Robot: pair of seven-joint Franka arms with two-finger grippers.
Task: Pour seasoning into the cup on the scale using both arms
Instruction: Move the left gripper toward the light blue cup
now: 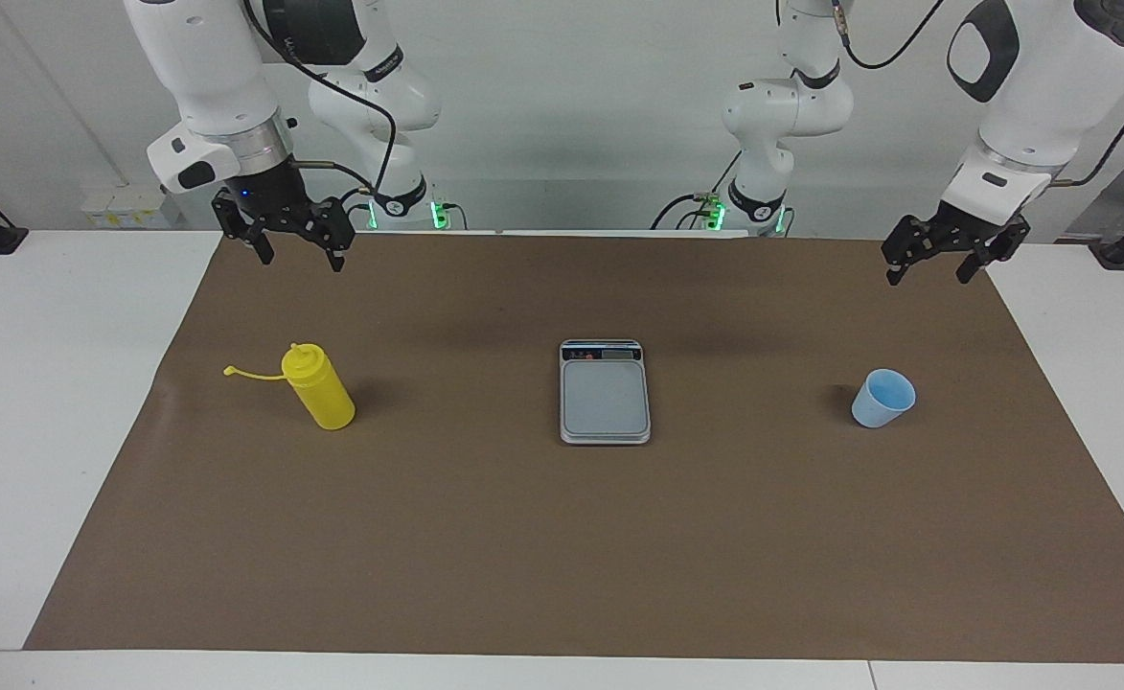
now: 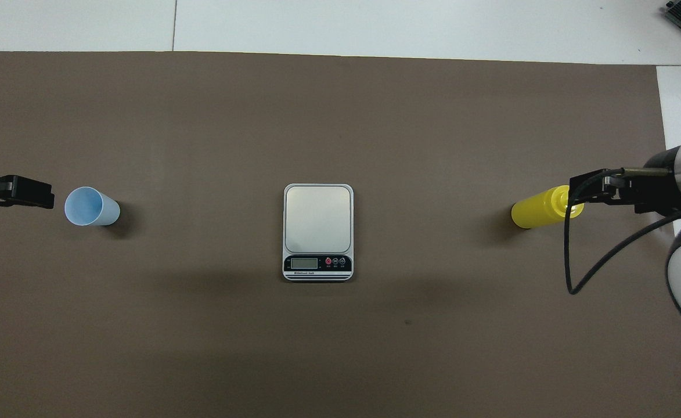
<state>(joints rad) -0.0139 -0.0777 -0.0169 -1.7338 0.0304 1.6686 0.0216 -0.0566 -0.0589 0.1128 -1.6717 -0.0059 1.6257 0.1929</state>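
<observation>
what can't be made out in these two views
- Scale display: digits too small in both views.
- Bottle nozzle and cap: overhead, covered by right gripper; that gripper's tips hardly show there.
- Left gripper: overhead, cut off by the edge beside the cup.

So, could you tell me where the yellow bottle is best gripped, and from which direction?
Probably across the middle of the yellow bottle, on its round body, coming in level from the robots' side. It stands upright, and its narrow nozzle with the tethered cap trailing out sideways offers a poor hold.
</observation>
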